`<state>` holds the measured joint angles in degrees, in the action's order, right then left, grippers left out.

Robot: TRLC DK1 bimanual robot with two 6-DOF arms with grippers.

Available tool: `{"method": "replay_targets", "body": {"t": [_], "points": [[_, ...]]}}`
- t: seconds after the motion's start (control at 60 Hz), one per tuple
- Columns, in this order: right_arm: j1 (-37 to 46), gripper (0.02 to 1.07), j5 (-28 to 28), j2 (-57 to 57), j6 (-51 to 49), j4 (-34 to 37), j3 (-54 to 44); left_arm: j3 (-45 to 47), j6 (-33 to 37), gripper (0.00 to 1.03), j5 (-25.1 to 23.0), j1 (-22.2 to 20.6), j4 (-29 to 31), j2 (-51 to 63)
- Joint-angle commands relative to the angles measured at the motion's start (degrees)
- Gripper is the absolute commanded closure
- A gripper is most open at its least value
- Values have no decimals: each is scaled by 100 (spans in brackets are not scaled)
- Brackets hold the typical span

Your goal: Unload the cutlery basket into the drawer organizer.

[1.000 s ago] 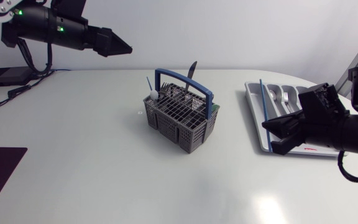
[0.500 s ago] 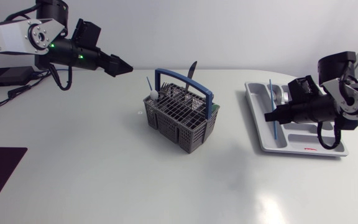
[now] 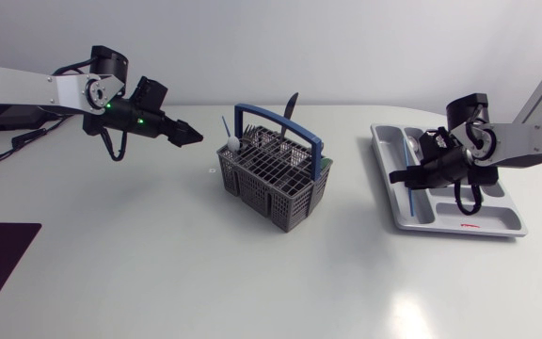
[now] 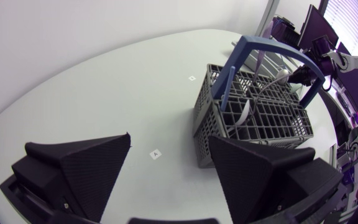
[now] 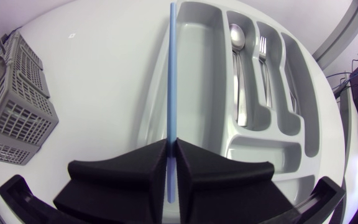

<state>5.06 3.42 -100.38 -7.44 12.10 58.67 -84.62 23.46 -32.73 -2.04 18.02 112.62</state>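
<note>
The right tool (image 5: 171, 142) is clamped on a thin blue stick (image 5: 172, 74), holding it lengthwise along the drawer organizer's (image 5: 197, 87) side nearest the basket, close to the rim of the long compartment. Released here, the stick could catch that rim and roll onto the desk (image 3: 111, 245). The organizer holds 1 spoon (image 5: 238, 62) and at least 1 fork (image 5: 264, 62) in separate slots. The left tool (image 4: 169, 138) hangs spread and empty just short of the cutlery basket (image 4: 260, 118), which carries a dark knife (image 3: 290, 104), a white-headed utensil (image 3: 233, 144) and more. A careless reach might snag its blue handle (image 4: 272, 53).
</note>
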Motion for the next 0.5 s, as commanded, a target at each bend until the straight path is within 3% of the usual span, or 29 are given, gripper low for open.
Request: {"method": "replay_targets", "body": {"t": [0.0, 0.1, 0.25, 0.383, 0.483], "points": [[39, 86, -122, -210, 173, -67, 135, -239, 150, 8, -67, -15, -62, 243], [30, 61, -166, -193, 182, -58, 144, -274, 141, 8, -102, -68, -88, 313], [-23, 19, -175, 27, 138, -41, 12, -195, 159, 11, -752, -86, -53, 111], [-102, 14, -175, 405, 59, -41, -234, -424, 457, 12, -1288, -138, 509, 59], [-181, 14, -175, 642, -3, -41, -409, -652, 660, 21, -1702, -147, 887, 111]]}}
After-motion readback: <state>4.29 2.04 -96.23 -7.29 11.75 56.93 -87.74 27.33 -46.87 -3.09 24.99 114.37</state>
